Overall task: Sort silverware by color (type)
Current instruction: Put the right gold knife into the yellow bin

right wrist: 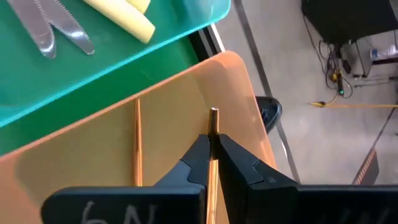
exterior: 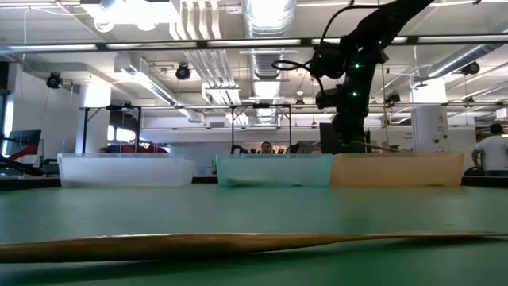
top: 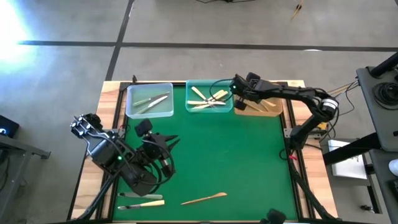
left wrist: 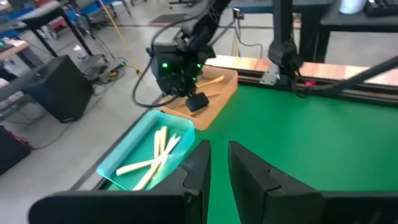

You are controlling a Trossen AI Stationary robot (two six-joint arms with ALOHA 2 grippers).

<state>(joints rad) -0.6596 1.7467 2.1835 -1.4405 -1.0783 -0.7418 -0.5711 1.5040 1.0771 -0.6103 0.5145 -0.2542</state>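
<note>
I'm looking into a big open robotics lab or workshop hall. Overhead run exposed pipes and ducts (exterior: 262,20) with long strip lights (exterior: 151,83). The floor (top: 186,25) is bare grey concrete with marked lines. Cables (left wrist: 109,62) trail beside the green work table (top: 230,155), black equipment stands (exterior: 119,127) sit farther back, and a person (exterior: 492,151) stands among other benches.

A long tan-brown utensil (exterior: 238,242) lies flat across the near green bench (exterior: 262,208). Behind it stand a clear tray (exterior: 125,170), a teal tray (exterior: 274,169) and a tan tray (exterior: 397,168). The right arm (exterior: 353,67) hangs over the tan tray.
</note>
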